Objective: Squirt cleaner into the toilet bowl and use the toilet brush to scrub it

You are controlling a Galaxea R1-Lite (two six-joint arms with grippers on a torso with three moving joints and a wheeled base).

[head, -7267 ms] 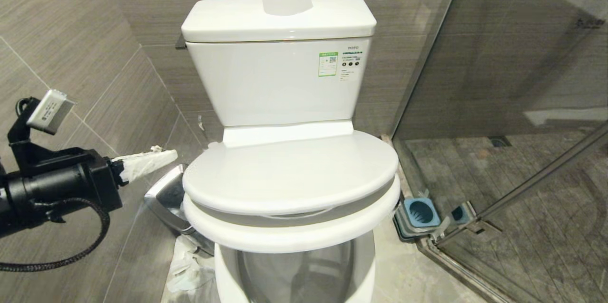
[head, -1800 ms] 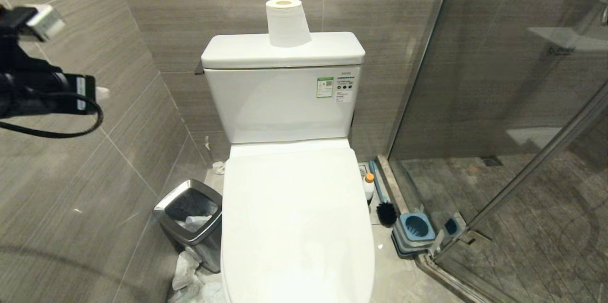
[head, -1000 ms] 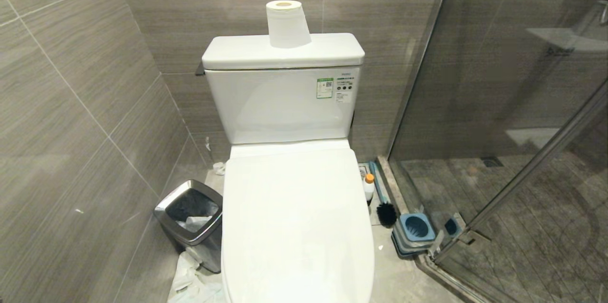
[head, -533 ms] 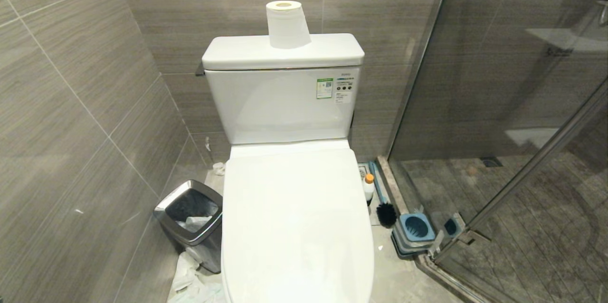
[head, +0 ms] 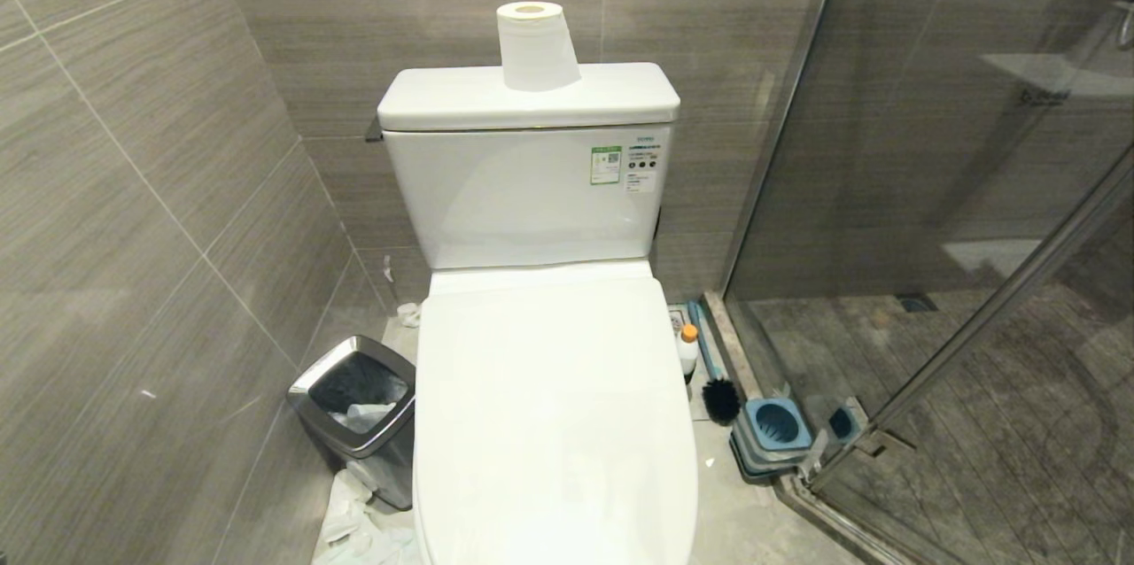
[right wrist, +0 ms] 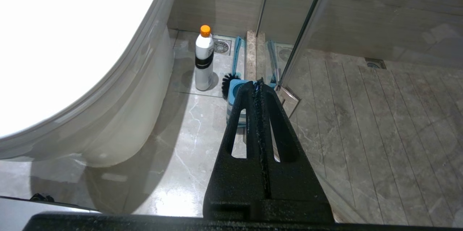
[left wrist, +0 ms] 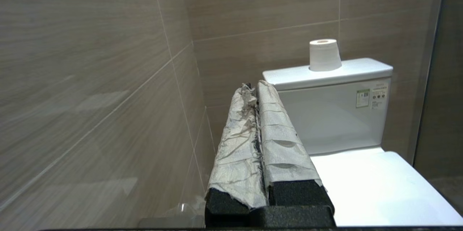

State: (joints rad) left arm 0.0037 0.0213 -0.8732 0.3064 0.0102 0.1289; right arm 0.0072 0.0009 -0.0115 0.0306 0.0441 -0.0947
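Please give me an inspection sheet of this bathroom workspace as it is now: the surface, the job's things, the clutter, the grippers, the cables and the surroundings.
Surface: floor tiles bare beside the toilet.
Job's things: toilet lid down; cleaner bottle upright on the floor; toilet brush lying beside it, outside the brush holder.
Clutter: crumpled paper at the waste bin; toilet-paper roll on the tank.
Grippers: left gripper shut, empty, wrapped fingers; right gripper shut, empty.
Cables: nothing seen.
Surroundings: tiled walls, glass shower partition.
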